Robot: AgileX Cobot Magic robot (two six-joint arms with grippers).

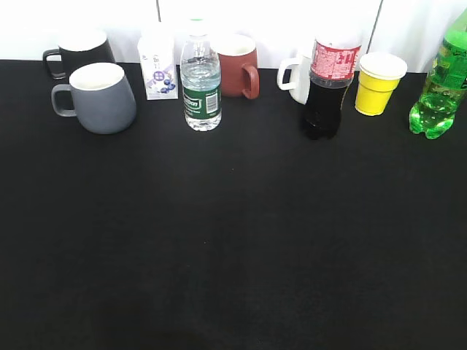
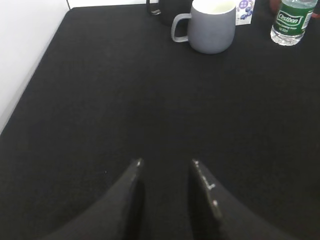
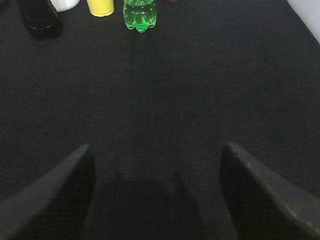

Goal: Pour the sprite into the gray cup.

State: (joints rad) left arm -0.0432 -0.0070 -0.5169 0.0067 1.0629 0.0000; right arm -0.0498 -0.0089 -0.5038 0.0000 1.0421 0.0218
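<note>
The sprite (image 1: 440,89), a bright green bottle with a lobed base, stands upright at the far right of the black table; its base shows at the top of the right wrist view (image 3: 139,15). The gray cup (image 1: 102,97) stands at the back left, white inside, handle to the left; it also shows in the left wrist view (image 2: 211,26). My left gripper (image 2: 166,162) is partly closed, with nothing showing between its fingers, over bare cloth, well short of the cup. My right gripper (image 3: 156,146) is wide open and empty, far from the sprite. Neither gripper shows in the exterior view.
Along the back stand a black mug (image 1: 80,51), a small carton (image 1: 158,67), a clear water bottle (image 1: 201,84), a dark red mug (image 1: 238,65), a white mug (image 1: 296,74), a cola bottle (image 1: 327,87) and a yellow cup (image 1: 379,82). The table's left edge (image 2: 35,75) meets a white wall.
</note>
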